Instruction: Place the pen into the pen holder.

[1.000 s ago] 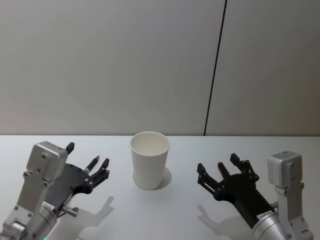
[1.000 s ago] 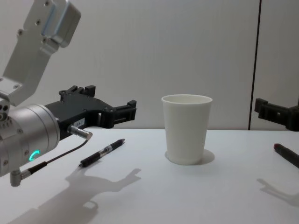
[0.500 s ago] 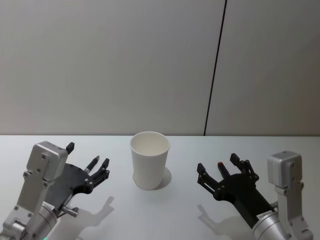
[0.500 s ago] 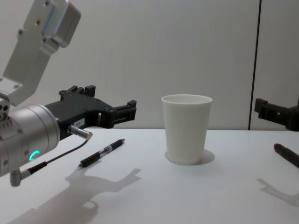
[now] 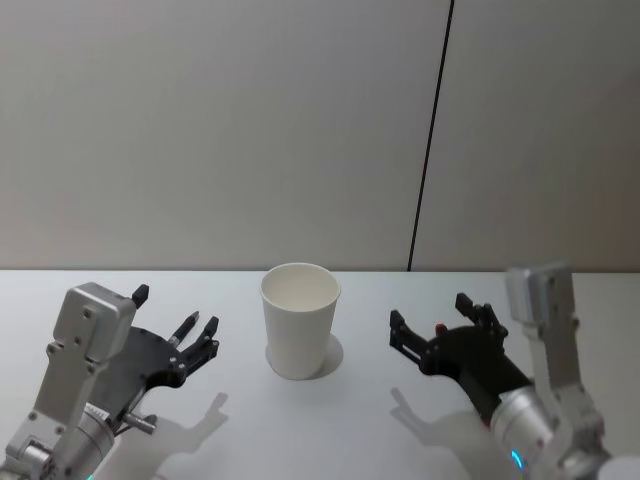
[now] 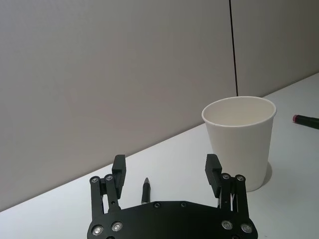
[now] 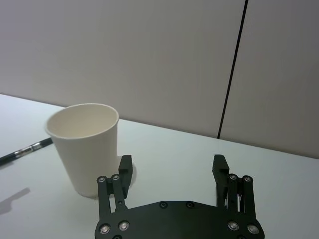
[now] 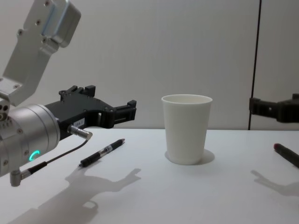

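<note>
The pen holder (image 5: 300, 322), a white paper cup, stands upright at mid-table (image 8: 187, 128) (image 6: 240, 139) (image 7: 85, 147). A black pen (image 8: 102, 153) lies on the table left of it; its tip (image 5: 186, 327) (image 6: 145, 190) peeks out between the fingers of my left gripper (image 5: 176, 312), which hovers open just above it (image 8: 112, 100) (image 6: 166, 164). A second dark pen with a red end (image 8: 286, 155) (image 5: 440, 328) (image 6: 305, 120) lies right of the cup. My right gripper (image 5: 430, 312) hangs open over it (image 7: 172, 162) (image 8: 275, 105), holding nothing.
The white table (image 5: 330, 420) runs back to a plain grey wall with one dark vertical seam (image 5: 430, 140). Bare tabletop lies in front of the cup and between the two arms.
My right gripper has moved forward and a little left toward the cup, its wrist swung up. The left arm, both pens and the cup have stayed put.
</note>
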You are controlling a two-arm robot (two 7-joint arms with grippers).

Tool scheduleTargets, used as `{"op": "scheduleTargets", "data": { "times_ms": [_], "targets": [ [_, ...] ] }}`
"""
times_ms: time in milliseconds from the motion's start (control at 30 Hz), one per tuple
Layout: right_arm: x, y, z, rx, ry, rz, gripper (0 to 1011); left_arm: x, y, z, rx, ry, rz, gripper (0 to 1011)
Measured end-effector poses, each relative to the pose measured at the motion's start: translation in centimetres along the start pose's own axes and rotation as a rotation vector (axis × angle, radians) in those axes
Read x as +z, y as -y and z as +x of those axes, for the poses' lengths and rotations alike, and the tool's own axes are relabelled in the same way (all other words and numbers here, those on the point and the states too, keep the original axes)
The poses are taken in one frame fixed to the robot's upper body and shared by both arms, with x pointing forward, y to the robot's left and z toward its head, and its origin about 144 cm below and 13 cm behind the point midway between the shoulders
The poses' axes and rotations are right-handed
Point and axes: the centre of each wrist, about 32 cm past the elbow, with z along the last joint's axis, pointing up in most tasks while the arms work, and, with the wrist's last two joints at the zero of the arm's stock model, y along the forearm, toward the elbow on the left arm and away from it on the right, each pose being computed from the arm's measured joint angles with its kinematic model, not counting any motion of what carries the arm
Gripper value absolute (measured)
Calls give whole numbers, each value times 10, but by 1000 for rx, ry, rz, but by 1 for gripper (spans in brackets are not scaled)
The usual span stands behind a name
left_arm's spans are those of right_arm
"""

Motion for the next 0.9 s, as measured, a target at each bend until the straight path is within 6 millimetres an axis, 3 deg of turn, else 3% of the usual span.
{"op": "scheduleTargets", "data": {
  "times_ms": [400, 900],
  "targets": [
    [46, -25, 14, -74, 38, -143, 1001, 0, 0, 0, 0, 0, 0, 1003],
    [75, -49, 33, -126, 7, -332, 1001, 0, 0, 0, 0, 0, 0, 1003]
  ]
}}
